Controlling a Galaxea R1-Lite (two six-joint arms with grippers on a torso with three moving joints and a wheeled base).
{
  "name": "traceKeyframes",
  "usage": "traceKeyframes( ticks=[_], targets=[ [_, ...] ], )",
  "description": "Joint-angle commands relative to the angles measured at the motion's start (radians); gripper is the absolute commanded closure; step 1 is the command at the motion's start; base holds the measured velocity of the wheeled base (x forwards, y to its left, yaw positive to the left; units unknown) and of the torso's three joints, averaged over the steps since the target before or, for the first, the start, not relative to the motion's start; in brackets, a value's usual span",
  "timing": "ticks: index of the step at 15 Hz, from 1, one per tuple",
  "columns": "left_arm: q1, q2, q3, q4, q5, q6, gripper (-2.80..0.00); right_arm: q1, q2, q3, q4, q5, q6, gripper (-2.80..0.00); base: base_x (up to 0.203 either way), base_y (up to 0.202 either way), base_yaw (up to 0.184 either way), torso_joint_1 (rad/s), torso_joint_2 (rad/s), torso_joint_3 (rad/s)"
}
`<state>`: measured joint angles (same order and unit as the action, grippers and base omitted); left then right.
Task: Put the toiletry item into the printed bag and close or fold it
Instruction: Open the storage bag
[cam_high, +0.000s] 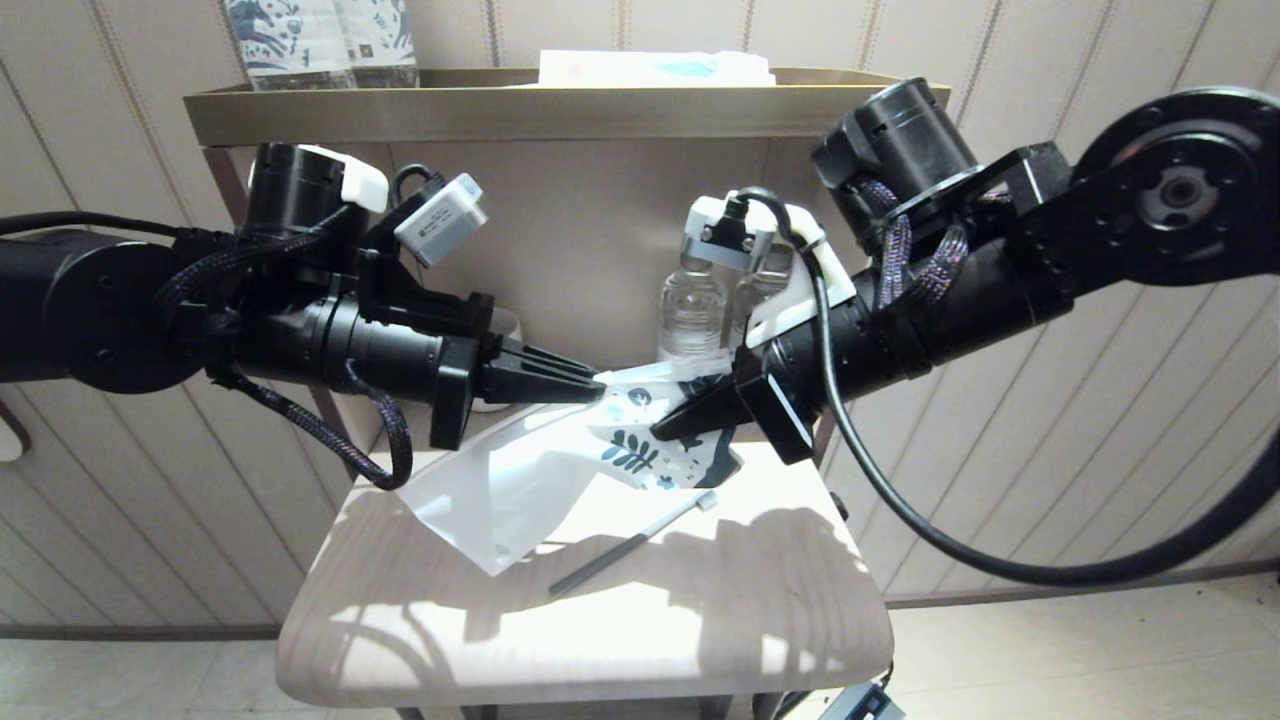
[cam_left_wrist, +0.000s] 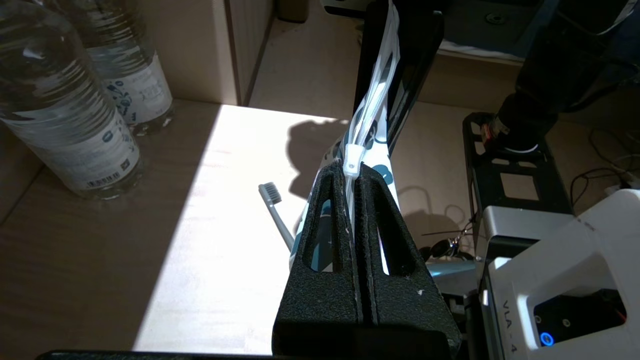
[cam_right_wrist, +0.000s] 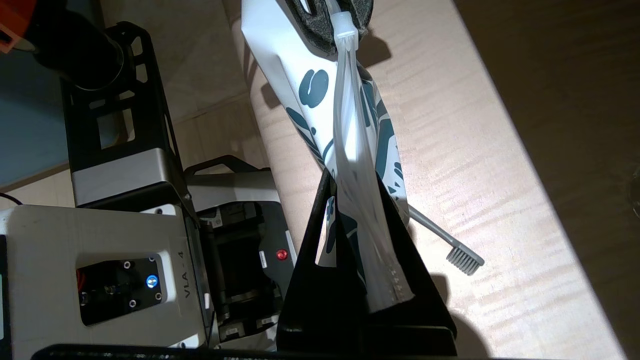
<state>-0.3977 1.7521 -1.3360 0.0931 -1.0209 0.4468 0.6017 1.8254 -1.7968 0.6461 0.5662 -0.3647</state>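
The printed bag hangs stretched between my two grippers above the small wooden table, its plain white end drooping onto the tabletop. My left gripper is shut on the zip strip's end by the white slider. My right gripper is shut on the other end of the strip, at the leaf-printed corner. The bag runs edge-on between the fingers. The toiletry item, a grey toothbrush, lies flat on the table under the bag, its bristle head outside it.
Two clear water bottles stand at the table's back, just behind the grippers. A brass shelf above holds blue-patterned packages and a flat white packet. My base sits beside the table's edge.
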Motion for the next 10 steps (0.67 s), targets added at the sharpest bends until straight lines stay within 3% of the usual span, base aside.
traceKeyframes(
  ticks=[1,10],
  targets=[
    [0.000,0.007,0.001,-0.009,-0.005,0.002,0.00,-0.008,-0.011,0.005,0.003,0.004,-0.003,0.00,0.000,0.000,0.000,0.000,0.00,0.000],
    [0.000,0.017,0.000,-0.009,-0.003,0.018,0.00,-0.057,-0.057,0.035,0.002,0.011,-0.005,0.00,0.000,0.000,0.000,0.000,0.00,0.000]
  ],
)
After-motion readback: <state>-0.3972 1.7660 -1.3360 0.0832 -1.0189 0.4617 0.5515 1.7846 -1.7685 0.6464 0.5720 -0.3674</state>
